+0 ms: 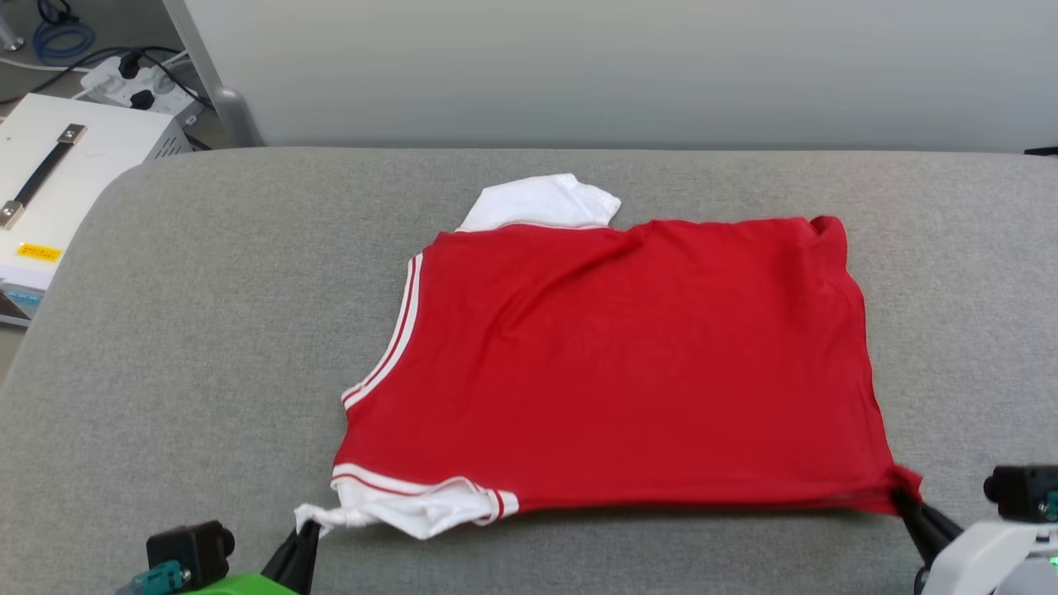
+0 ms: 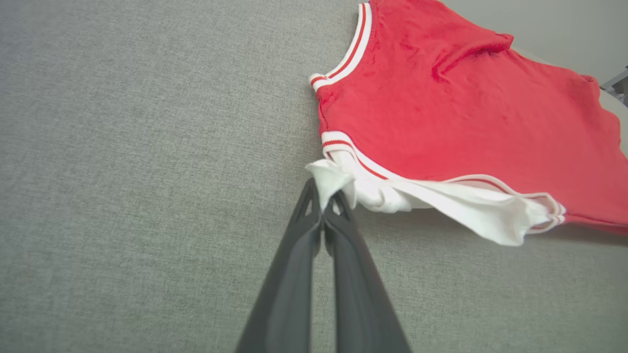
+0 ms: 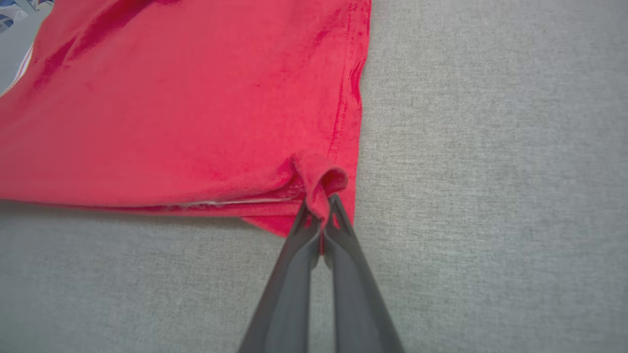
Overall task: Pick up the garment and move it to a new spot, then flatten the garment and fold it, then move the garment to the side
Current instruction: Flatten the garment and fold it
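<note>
The garment (image 1: 628, 364) is spread, plain red side up, over the middle of the grey cloth-covered desk (image 1: 207, 330), reaching toward the desk's near edge. At the garment's near left corner, the tip of a white sleeve (image 2: 441, 201) is pinched by the left gripper (image 2: 324, 203), fingers pressed together on it. The near right corner (a small red fold) is clamped in the right gripper (image 3: 321, 208). A second white sleeve (image 1: 541, 202) is seen at the far side.
</note>
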